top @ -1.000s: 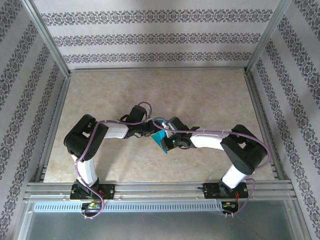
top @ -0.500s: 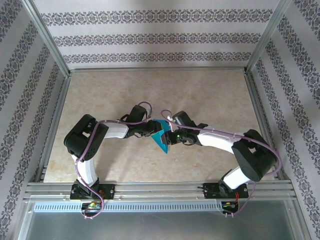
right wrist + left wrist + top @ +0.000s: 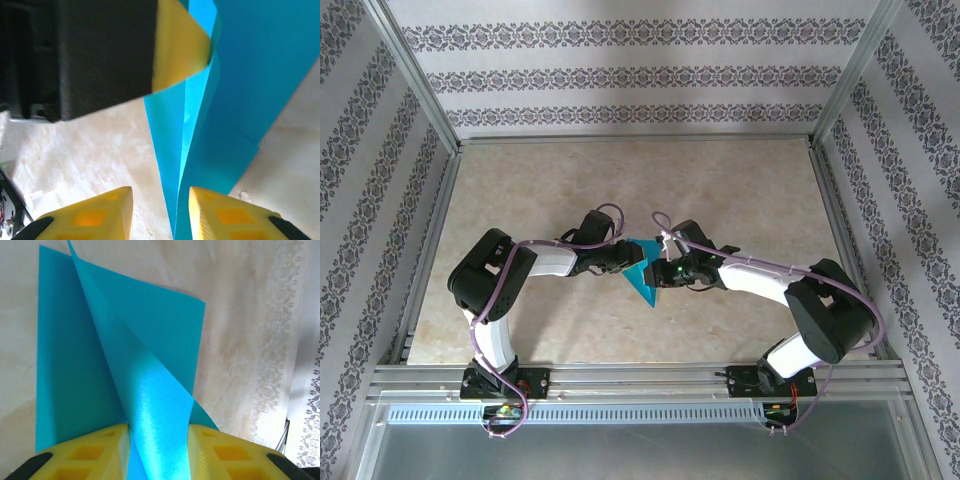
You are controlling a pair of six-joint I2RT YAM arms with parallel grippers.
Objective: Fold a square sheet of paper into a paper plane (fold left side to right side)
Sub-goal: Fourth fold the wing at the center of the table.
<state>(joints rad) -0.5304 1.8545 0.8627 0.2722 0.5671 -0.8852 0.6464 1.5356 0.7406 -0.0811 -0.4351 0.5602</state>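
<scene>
The square sheet of paper [image 3: 642,280] lies mid-table, teal-blue, with its left side lifted and curled over toward the right. My left gripper [image 3: 623,262] meets it from the left. In the left wrist view the curled flap [image 3: 150,405] spans the gap between the yellow fingers [image 3: 100,452], which stand apart; I cannot tell whether they hold it. My right gripper [image 3: 663,272] faces it from the right. Its fingers [image 3: 100,215] are apart, the gripper [image 3: 161,192] open over the table with the paper's raised fold [image 3: 195,150] between them. The left gripper's finger [image 3: 180,45] sits just beyond.
The beige marbled table [image 3: 740,190] has free room behind and on both sides of the arms. An aluminium frame [image 3: 640,372] runs along the near edge, and patterned walls close in the other sides.
The right arm's elbow has swung outward to the right and its gripper has risen a little. More of the raised flap now shows. The left arm has stayed put.
</scene>
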